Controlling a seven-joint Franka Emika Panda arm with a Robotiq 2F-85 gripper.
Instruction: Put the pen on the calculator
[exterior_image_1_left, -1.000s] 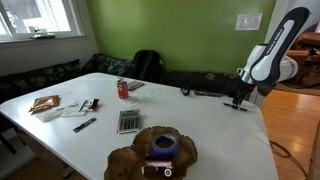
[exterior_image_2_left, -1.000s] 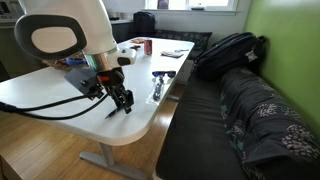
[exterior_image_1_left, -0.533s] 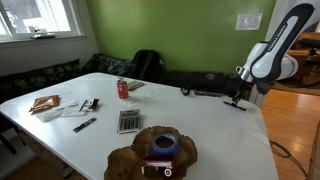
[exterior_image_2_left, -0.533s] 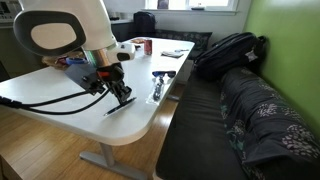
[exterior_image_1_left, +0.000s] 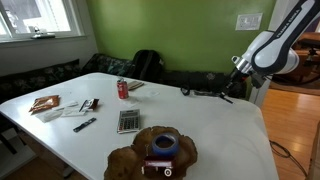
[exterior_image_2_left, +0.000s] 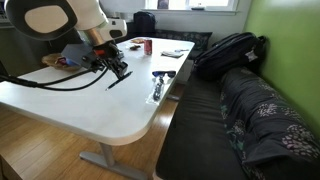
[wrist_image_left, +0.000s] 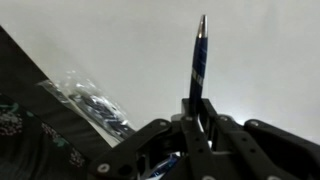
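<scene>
My gripper (exterior_image_1_left: 233, 86) hangs above the far corner of the white table (exterior_image_1_left: 190, 120), shut on the thin dark pen (exterior_image_1_left: 226, 97). In the wrist view the pen (wrist_image_left: 198, 55) sticks straight out from between the closed fingers of the gripper (wrist_image_left: 198, 112), over bare tabletop. In an exterior view the pen (exterior_image_2_left: 121, 79) slants down from the gripper (exterior_image_2_left: 117, 70), clear of the table. The grey calculator (exterior_image_1_left: 128, 121) lies flat near the table's middle, well away from the gripper. A thicker dark marker (exterior_image_1_left: 84, 124) lies beside the calculator.
A red can (exterior_image_1_left: 123, 89) stands behind the calculator. A brown wooden slab with a blue tape roll (exterior_image_1_left: 160, 150) sits at the near edge. Papers (exterior_image_1_left: 50, 104) lie toward the window side. A clear bag with a dark bundle in it rests near the table edge by the dark couch (exterior_image_2_left: 250, 110).
The jaws have shut on the pen and lifted it off the table. The arm has risen and drawn back from the corner.
</scene>
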